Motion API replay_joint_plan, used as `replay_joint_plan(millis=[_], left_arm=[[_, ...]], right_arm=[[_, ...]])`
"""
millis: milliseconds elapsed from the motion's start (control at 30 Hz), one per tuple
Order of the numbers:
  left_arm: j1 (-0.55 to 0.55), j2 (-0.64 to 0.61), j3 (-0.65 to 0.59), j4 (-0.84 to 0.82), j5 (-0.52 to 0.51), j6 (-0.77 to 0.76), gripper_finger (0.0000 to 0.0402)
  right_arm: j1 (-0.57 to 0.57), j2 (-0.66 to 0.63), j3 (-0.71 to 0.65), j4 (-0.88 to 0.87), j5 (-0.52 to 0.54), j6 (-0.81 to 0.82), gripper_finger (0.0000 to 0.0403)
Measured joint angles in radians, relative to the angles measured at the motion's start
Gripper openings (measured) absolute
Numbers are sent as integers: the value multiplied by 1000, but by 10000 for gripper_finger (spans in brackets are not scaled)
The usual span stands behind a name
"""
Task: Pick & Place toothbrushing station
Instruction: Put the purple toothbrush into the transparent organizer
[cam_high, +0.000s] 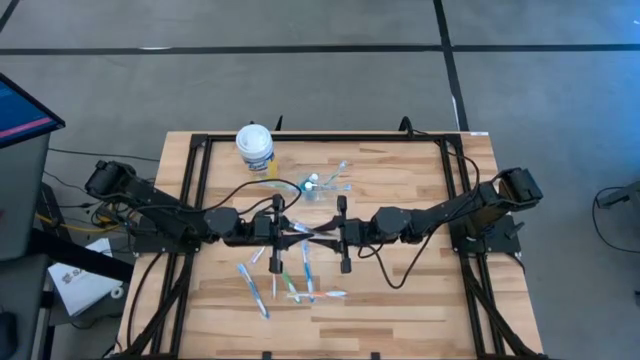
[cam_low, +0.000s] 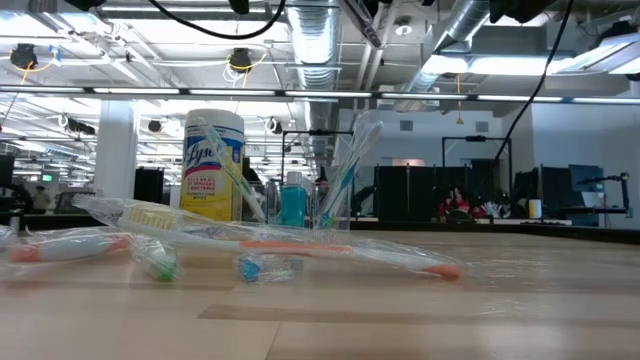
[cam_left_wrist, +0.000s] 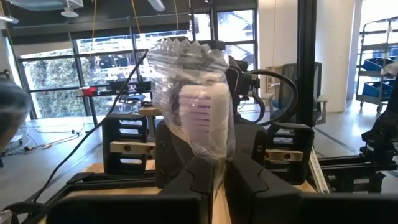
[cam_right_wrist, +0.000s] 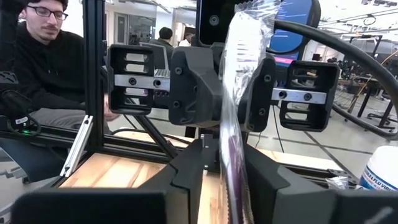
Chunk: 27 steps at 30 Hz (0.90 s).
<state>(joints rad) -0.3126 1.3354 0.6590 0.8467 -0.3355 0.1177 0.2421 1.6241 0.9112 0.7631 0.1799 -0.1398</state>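
- Left hand (cam_high: 283, 229) sits mid-table, in front of the canister (cam_high: 255, 147), fingers clamped on a plastic-wrapped toothbrush (cam_left_wrist: 202, 115); its bristle head stands up between the fingers in the left wrist view.
- Right hand (cam_high: 335, 232) faces it, just beside; the same wrapper (cam_right_wrist: 239, 93) runs between its fingers. Whether these grip or stand apart, cannot tell.
- Loose toothbrushes (cam_high: 290, 282) lie scattered on the table (cam_high: 420, 300), in front of both hands.
- Clear cup (cam_high: 318, 187) holding brushes stands right of the canister; the low view shows a blue tube (cam_low: 292, 205) in it.
- Canister label reads partly "Lys…"; rest blocked by a brush.
- Person (cam_right_wrist: 37, 68) seated beyond the table, cut off by the frame post.
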Motion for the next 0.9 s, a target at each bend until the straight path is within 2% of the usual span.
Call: replay_joint_plan(millis=[300, 500, 733, 900], left_arm=[[-12, 0, 0, -4, -3, -5, 9], [-13, -1, 0, -60, -41, -47, 7], [-13, -21, 0, -104, -40, -61, 8], [-14, -57, 0, -210, -87, -98, 8]], right_arm=[[-31, 0, 0, -58, 0, 28, 132], [-42, 0, 0, -77, 0, 41, 166], [-41, -1, 0, -135, 0, 45, 182], [-41, -1, 0, -160, -6, 55, 185]])
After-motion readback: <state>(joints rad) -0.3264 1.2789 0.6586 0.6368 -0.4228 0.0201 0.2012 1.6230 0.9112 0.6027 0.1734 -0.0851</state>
